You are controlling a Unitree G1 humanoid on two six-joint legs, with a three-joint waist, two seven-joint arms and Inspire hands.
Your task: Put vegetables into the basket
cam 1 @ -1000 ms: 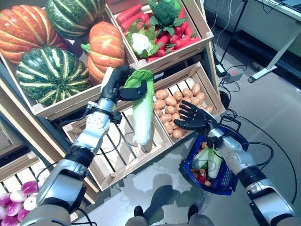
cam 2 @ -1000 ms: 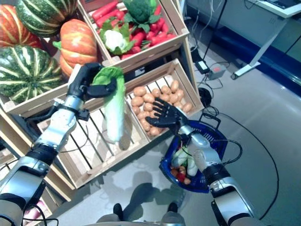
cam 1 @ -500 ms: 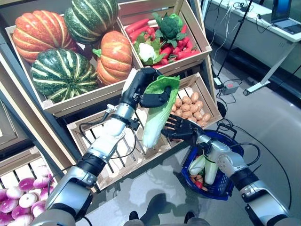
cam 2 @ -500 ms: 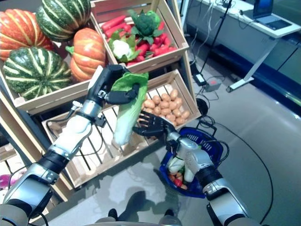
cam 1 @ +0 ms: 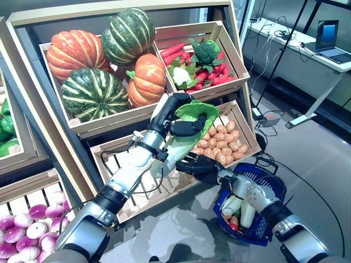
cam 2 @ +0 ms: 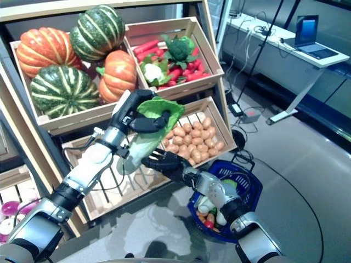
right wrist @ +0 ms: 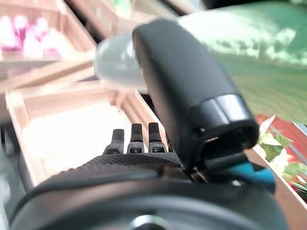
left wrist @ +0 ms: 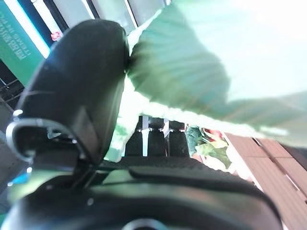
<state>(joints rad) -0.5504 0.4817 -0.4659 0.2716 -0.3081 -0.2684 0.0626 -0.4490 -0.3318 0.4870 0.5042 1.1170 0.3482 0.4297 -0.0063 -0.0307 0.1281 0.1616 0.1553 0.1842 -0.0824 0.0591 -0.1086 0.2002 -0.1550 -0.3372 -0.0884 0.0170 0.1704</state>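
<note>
The wooden shelf (cam 1: 33,115) fills the view from nine to one o'clock. At four o'clock the blue basket (cam 1: 272,189) stands. The left robot hand (cam 1: 174,112) clenches the cabbage (cam 1: 184,137) at centre; the right robot hand (cam 1: 198,165), fingers spread, is just beneath.

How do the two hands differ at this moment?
The left hand is curled round a napa cabbage, raised before the potato crate; the right hand holds nothing, its fingers spread open. The left hand sits higher, the right just below the cabbage's pale end. Both are dark.
</note>
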